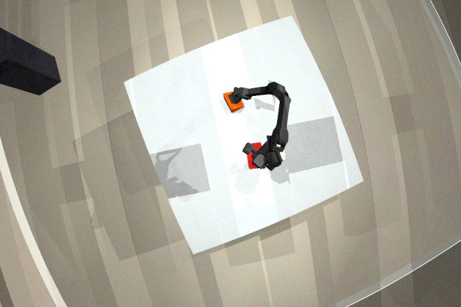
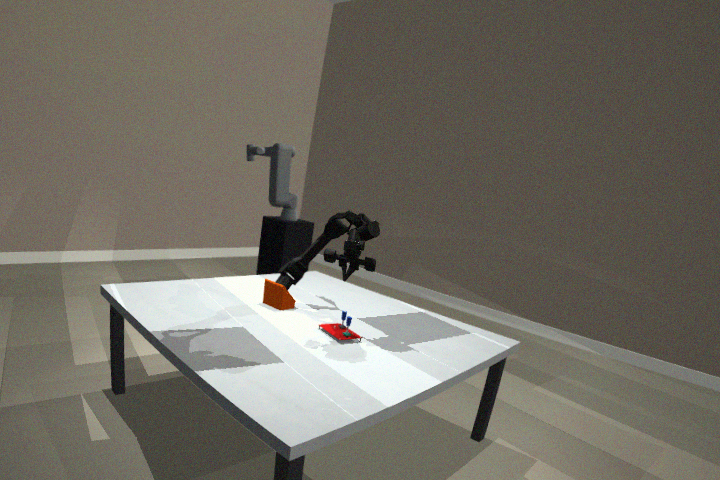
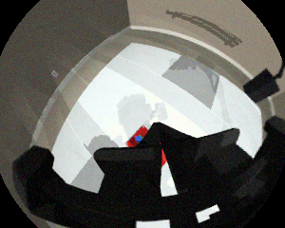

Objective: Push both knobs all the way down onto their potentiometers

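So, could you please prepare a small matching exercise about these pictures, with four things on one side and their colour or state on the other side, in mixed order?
Things
1. circuit board
2. knobs
3. arm's base block
4. gripper

Colours or states
A. orange, under the foot of the black arm
B. shut, above the table
C. red, on short legs
D. blue, standing up from the board

Right pairs: 1-C, 2-D, 3-A, 4-B
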Tool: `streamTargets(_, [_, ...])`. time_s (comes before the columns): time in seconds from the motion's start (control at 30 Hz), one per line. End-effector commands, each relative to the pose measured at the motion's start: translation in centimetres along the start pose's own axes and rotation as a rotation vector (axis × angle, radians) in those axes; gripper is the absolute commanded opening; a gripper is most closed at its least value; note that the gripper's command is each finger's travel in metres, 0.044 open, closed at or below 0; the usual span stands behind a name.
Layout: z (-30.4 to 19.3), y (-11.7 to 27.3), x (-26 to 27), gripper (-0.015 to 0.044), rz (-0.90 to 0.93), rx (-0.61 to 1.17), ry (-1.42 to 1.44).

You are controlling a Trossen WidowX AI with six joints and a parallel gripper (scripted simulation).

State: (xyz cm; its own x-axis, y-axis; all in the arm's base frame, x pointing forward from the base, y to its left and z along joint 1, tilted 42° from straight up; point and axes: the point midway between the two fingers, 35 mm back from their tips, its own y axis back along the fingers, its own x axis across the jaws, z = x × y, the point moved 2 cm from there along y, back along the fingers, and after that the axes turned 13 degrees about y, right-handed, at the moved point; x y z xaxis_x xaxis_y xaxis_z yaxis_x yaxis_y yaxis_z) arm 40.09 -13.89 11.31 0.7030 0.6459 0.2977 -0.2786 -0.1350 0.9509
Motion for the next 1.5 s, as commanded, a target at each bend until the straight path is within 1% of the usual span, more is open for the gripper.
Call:
streamTargets(0.0, [-1.5, -0.9, 0.4, 0.0, 0.025, 0.098, 0.07])
streamTargets(0.3, [-5.1, -2.3, 1.4, 0.0, 0.121, 0.333, 0.217])
streamTargets(0.67, [-9.0, -2.8, 2.8, 0.0, 0.295, 0.583, 0.343])
streamTargets(0.83, [-9.3, -2.9, 3.0, 0.0, 0.306, 0.595, 0.348])
streamTargets(0.97, [-10.4, -4.4, 3.3, 0.0, 0.307, 0.595, 0.348])
streamTargets(1.47, [-11.3, -5.6, 3.6, 0.0, 0.307, 0.595, 0.348])
